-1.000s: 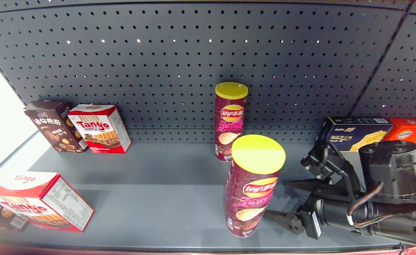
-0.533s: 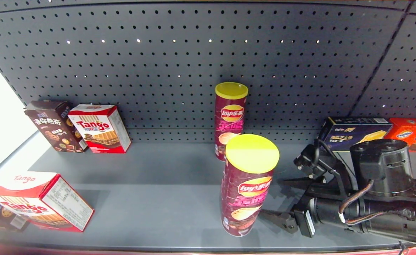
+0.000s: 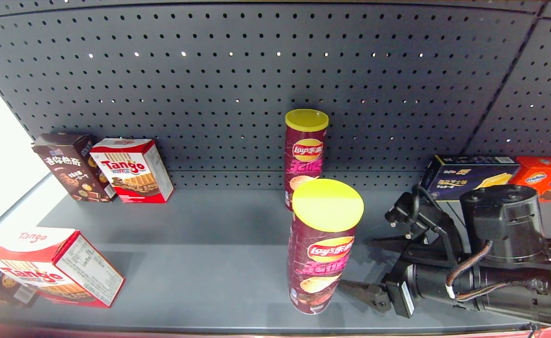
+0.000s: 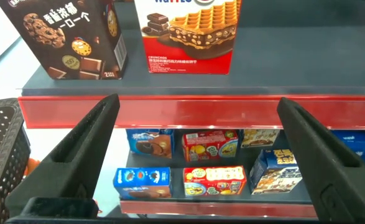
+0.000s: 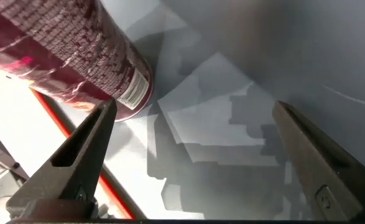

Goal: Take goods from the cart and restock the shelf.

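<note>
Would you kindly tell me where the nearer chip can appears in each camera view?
Head view: the nearer chip can stands upright at the shelf front, just left of the open right tool.
Left wrist view: this camera faces the cookie box and wafer box instead.
Right wrist view: its lower end, beside one tool finger.
Shared landmark: the shelf's red front edge.
</note>
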Robot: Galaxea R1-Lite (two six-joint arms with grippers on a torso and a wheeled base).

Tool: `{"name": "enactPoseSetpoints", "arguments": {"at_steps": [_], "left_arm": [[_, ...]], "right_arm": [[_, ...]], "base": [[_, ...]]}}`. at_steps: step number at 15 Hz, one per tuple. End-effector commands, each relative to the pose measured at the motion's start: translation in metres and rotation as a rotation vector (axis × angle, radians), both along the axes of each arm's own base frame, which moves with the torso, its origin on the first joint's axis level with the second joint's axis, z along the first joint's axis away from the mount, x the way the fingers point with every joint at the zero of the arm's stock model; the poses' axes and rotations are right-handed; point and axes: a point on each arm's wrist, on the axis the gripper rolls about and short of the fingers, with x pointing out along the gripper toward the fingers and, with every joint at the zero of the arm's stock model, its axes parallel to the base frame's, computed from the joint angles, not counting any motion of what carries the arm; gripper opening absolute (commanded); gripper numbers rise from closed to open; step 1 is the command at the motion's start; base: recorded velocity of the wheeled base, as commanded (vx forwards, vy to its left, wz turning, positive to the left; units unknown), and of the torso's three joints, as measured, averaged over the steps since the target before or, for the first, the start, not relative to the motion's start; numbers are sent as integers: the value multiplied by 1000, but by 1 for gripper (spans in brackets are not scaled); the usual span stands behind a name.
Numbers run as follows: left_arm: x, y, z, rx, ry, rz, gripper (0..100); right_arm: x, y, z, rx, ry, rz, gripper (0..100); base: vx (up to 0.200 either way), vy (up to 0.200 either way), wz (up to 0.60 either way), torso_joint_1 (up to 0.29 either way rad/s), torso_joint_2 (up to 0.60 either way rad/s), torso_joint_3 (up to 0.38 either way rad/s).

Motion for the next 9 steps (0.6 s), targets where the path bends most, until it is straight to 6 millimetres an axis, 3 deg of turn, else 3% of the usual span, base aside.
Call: {"name": "enactPoseSetpoints", "arguments": {"at_steps": [1, 9], "left_arm": [[0, 0, 0, 0, 2, 1, 100], [0, 0, 0, 0, 2, 1, 100]], "right_arm": [[-3, 3, 0, 0, 0, 16, 100], [-3, 5, -2, -3, 5, 23, 100]], "base": [[0, 0, 0, 0, 0, 0], [0, 0, 0, 0, 0, 0]]}}
